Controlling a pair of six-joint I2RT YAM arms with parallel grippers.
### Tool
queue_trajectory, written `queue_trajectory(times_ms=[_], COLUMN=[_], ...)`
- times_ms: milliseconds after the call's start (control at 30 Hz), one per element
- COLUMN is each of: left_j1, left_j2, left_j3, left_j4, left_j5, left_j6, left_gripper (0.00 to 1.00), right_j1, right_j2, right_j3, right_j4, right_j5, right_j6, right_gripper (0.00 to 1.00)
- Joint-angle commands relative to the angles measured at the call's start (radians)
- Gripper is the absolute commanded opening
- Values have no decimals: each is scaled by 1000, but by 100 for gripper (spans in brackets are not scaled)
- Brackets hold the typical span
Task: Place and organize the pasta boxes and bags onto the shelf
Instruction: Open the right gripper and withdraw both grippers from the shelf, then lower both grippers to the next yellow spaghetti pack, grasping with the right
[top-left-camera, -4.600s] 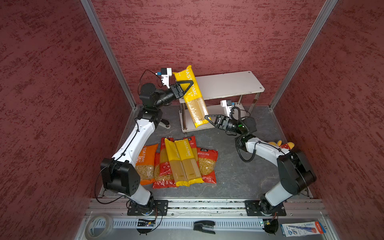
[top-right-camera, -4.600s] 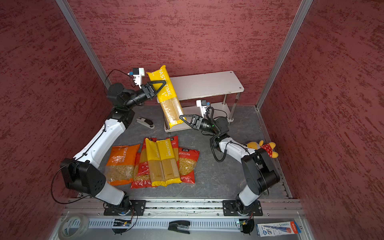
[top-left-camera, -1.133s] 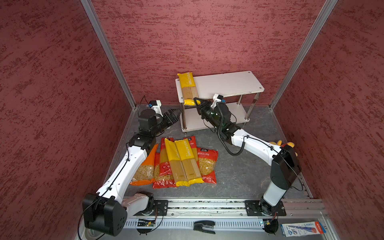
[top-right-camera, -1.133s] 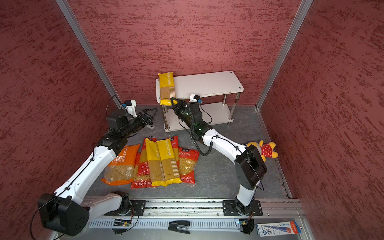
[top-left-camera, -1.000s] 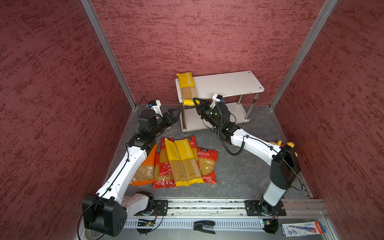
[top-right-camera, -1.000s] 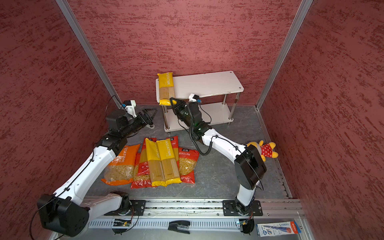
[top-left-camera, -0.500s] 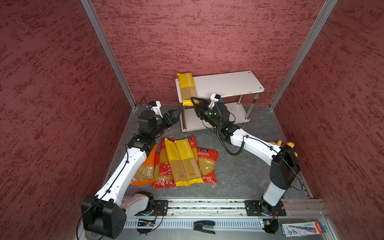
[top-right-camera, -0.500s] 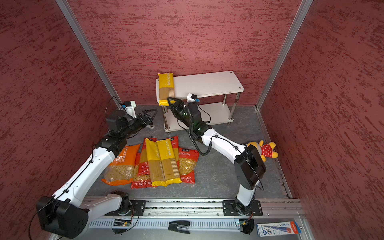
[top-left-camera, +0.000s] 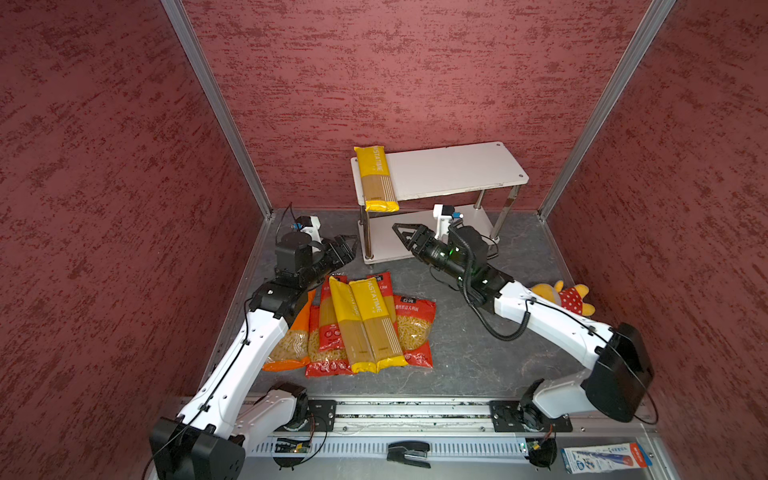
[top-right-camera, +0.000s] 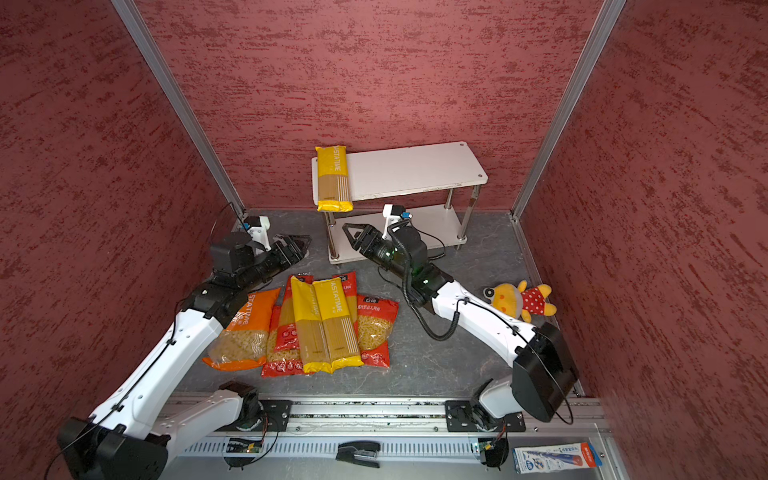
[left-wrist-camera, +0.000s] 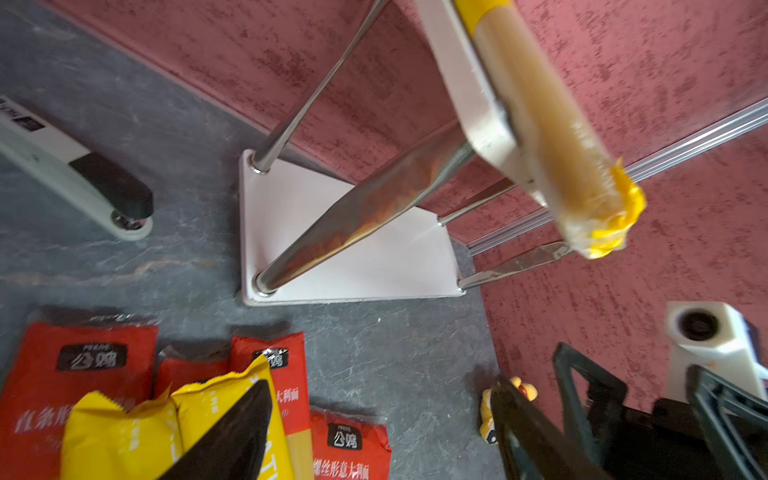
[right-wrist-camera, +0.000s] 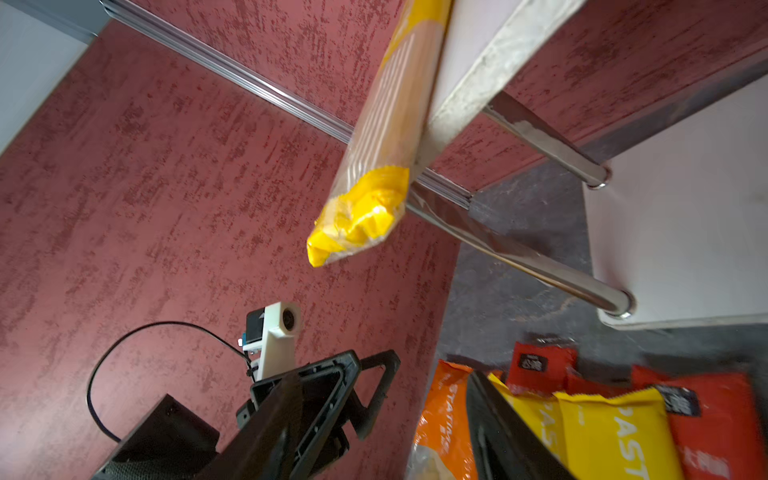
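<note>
Yellow pack (top-left-camera: 376, 178) lies across the shelf (top-left-camera: 457, 170) top's left end, overhanging. Right fingers (top-left-camera: 405, 235), seemingly clear of it, and left fingers (top-left-camera: 345, 247) stand wide, empty; withdraw low, avoiding that overhang

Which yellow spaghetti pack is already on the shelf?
The yellow pack lying across the left end of the shelf top, overhanging its front edge. The other two yellow packs lie on the floor.

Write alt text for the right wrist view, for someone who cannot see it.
A yellow spaghetti pack lies on the top board of the shelf, its crimped end overhanging the edge. Lower down, orange, yellow and red pasta packs lie on the grey floor, and the open left gripper hangs nearby, empty.
</note>
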Motion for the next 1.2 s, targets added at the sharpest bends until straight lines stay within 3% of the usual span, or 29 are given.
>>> queue_trajectory(times_ms=[0, 200, 433, 833, 1167], left_j1=[-80, -286, -392, -347, -321], left_j2=[-20, 2, 80, 24, 12], left_j3=[-37, -141, -188, -309, -403], left_j4=[-123, -104, -137, -142, -43], left_j5=[-102, -197, -245, -164, -130], left_j6=[21, -88, -139, -182, -213], left_gripper=[81, 80, 80, 77, 62], right_j1=[0, 19, 58, 109, 110], right_j2=[-24, 68, 183, 321, 409], right_j3=[-39, -104, -144, -120, -84], right_j4=[-217, -366, -356, -299, -151], right_j5=[-9, -155, -245, -351, -475], right_j6=[-143, -203, -196, -221, -208], right_gripper=[58, 47, 46, 45, 46])
